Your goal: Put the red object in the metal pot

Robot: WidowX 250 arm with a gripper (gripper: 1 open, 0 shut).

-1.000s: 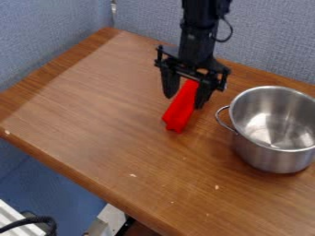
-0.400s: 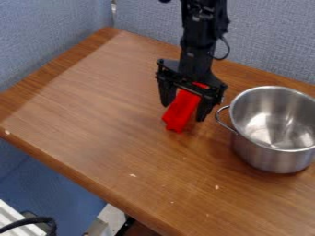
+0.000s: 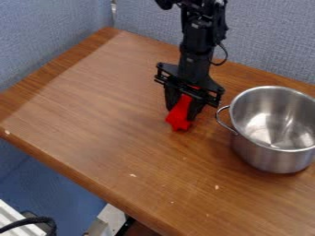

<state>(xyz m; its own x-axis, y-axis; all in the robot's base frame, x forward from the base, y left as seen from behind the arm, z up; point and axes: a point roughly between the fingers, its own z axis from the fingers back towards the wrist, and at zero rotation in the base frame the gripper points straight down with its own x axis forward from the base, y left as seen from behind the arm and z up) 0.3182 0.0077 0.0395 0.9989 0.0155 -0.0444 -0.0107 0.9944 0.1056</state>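
Your hand [image 3: 183,103] is down over the red block [image 3: 181,112], which lies on the counter [image 3: 110,120] beside the pot [image 3: 274,129]; you can't tell whether it grips. Confirm a firm hold, then lift straight up, clear of the loop handle [image 3: 223,117].

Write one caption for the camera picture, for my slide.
Robot hand over red block, beside metal pot.

A wooden tabletop [image 3: 92,115] stands before a speckled blue-grey partition [image 3: 277,35]
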